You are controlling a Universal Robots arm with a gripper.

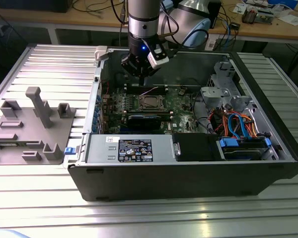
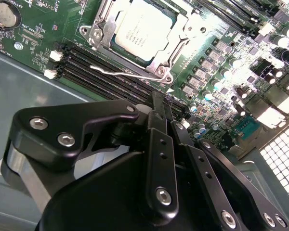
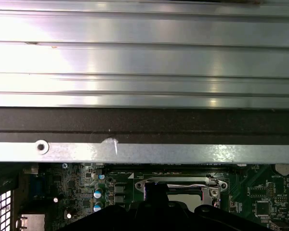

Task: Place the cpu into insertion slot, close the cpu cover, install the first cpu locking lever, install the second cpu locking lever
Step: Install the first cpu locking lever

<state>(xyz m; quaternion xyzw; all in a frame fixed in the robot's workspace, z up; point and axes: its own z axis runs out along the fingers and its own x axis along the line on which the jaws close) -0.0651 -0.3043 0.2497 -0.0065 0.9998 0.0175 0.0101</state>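
Lever stage, I judge: the cpu (image 2: 142, 31) sits in the insertion slot (image 2: 95, 32) under the shut cpu cover (image 2: 183, 24), and one locking lever (image 2: 130, 74) seems unlatched. The gripper (image 1: 140, 77) hovers at the slot's 12 o'clock in the exterior view, its fingers (image 2: 159, 130) pinched together and empty. Hooking the lever calls for fine aim.

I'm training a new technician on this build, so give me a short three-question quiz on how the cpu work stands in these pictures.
1. True or false: the cpu sits framed by the window of the cpu cover.
2. The cpu cover is: A lowered flat, B raised upright, C taken off.
3. What does the gripper hold?

Key: 1 true; 2 A; 3 nothing.
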